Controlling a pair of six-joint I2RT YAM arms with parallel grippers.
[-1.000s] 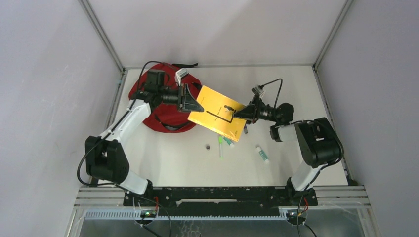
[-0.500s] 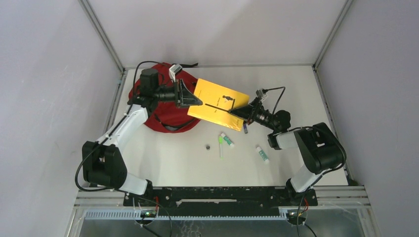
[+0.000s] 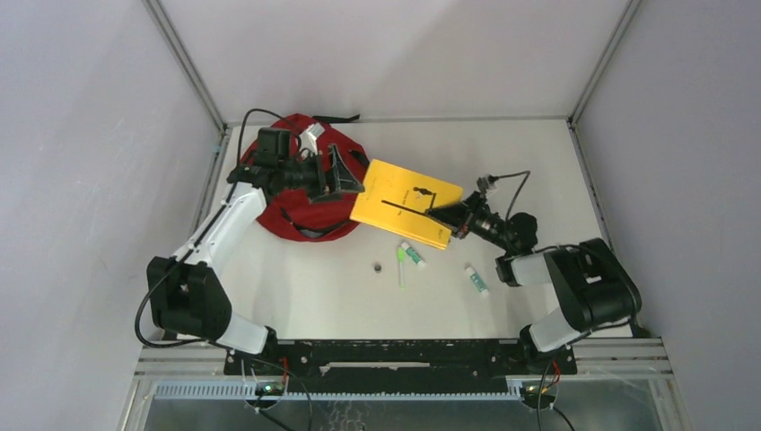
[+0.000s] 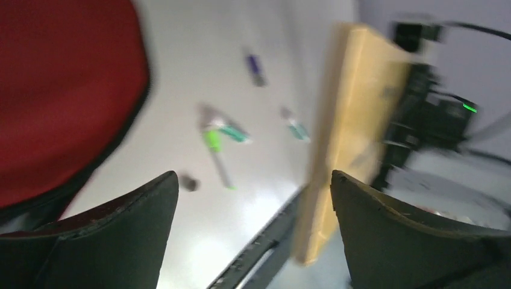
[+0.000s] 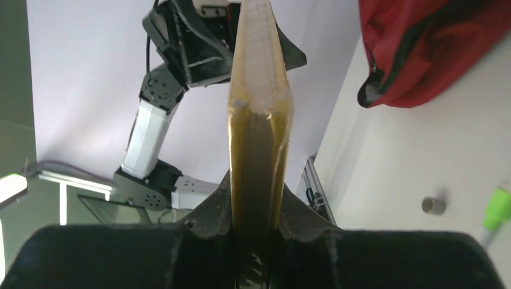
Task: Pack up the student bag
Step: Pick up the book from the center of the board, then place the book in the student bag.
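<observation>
Red bag [image 3: 301,214] lies at the far-left corner of the tabletop [image 3: 538,162], left of the yellow book [image 3: 406,202]; our right jaws clamp its right edge, our left jaws stand apart over the bag.

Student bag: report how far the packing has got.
Done: nothing visibly packed; the student bag shows no item inside. In hand: the right gripper is shut on the yellow book, held beside the bag; the left gripper stands open at its edge. Left: the book, green pen, tube by the pen, second tube and small cylinder on the table.
</observation>
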